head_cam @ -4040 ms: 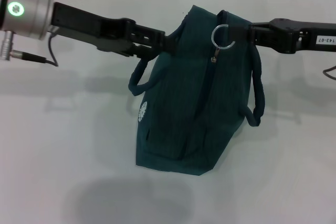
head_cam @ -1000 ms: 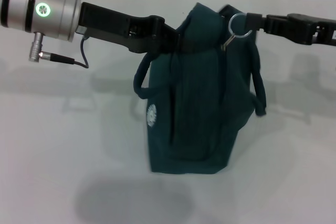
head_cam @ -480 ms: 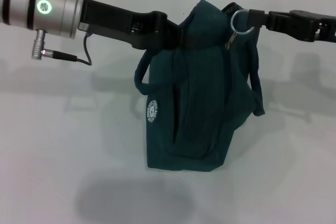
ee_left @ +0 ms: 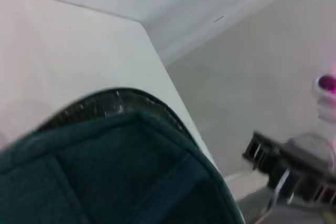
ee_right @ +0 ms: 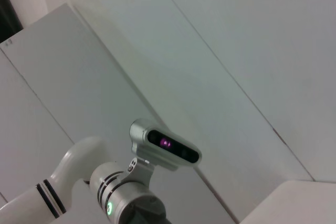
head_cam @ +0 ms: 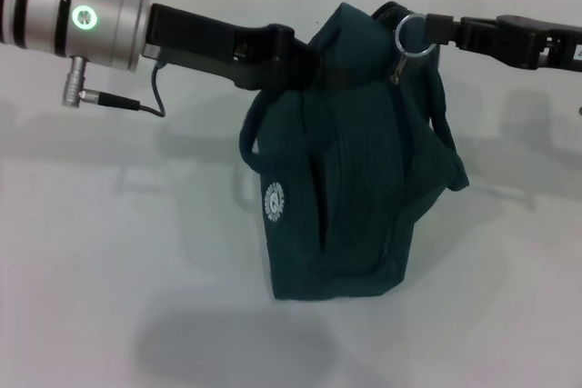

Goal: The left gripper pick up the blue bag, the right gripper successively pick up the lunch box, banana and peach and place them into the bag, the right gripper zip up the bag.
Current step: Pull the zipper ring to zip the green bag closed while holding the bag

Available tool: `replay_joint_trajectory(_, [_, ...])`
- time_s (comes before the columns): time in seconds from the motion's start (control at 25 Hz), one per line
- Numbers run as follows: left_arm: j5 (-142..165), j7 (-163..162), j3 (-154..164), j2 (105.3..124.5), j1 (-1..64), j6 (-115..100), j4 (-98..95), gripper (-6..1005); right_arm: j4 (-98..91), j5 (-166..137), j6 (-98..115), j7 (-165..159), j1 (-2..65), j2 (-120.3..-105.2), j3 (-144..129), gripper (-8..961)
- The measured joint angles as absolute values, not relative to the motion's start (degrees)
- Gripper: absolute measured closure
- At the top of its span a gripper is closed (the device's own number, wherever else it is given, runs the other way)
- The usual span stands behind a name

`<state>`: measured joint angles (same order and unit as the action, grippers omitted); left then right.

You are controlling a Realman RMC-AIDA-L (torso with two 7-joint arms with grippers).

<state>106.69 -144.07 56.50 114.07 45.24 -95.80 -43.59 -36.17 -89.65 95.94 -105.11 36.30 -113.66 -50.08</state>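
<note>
- Your left gripper (head_cam: 305, 63) is clamped on the top left edge of the dark teal fabric bag (head_cam: 355, 170), holding it clear above the white table (head_cam: 109, 252).
- Your right gripper (head_cam: 435, 32) pinches the silver ring zip pull (head_cam: 408, 38) at the bag's top right.

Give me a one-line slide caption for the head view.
Left end effector holds the teal bag aloft while the right end effector grips its zipper ring.
</note>
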Motion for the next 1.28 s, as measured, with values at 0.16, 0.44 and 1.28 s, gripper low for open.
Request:
replay_joint_trajectory(0.16, [106.8,-142.8,53.5,114.12,45.2,-95.7,-43.6,966,-36.1,-89.7,96.2,-105.1,36.4,-113.92,-50.3,950])
replay_joint_trajectory(0.44, [107.2,-142.2,52.7,114.15,45.2,-94.9,-43.5,965,-36.1,-89.7,96.4,-105.1,36.3,-114.31,-50.4,950])
replay_joint_trajectory(1.28, [106.8,-140.8,52.6,114.05,45.2,-94.7,-42.1,968,-34.2,-90.1,93.1,-103.3,36.5,-113.86,-50.4,950])
